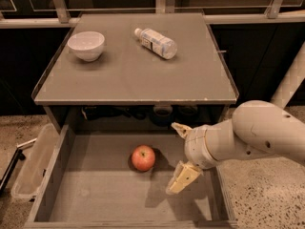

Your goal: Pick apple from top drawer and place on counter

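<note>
The red apple lies on the bare bottom of the open top drawer, near the middle. My gripper is over the drawer's right part, to the right of the apple and apart from it. Its two pale fingers are spread wide, one toward the back and one toward the front, with nothing between them. The counter is the flat grey cabinet top above the drawer.
A white bowl stands at the counter's back left. A plastic bottle lies on its side at the back middle. A clear plastic bin stands on the floor left of the drawer. A railing runs behind the counter.
</note>
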Robot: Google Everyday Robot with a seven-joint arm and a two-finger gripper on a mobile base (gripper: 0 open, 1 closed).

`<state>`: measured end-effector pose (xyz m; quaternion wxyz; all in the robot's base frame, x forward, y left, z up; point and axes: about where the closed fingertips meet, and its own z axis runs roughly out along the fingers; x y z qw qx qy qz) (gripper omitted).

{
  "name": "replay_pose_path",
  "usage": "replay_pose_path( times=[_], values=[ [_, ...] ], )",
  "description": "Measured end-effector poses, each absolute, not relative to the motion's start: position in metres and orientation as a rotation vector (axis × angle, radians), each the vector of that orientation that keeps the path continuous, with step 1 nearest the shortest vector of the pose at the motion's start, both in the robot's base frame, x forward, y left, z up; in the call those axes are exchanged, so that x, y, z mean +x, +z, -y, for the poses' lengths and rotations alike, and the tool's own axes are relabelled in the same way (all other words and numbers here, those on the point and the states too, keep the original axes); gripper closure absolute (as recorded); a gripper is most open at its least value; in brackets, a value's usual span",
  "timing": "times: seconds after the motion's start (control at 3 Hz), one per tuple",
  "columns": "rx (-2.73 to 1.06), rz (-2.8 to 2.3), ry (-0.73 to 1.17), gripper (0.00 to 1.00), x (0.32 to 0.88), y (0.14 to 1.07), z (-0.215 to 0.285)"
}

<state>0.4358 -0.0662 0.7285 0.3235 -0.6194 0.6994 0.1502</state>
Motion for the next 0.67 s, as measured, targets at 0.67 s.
replay_pose_path(
  times=[0.67],
  values=[
    [-1.637,-1.822,0.441,0.0,0.439,0.707,0.051]
  ],
)
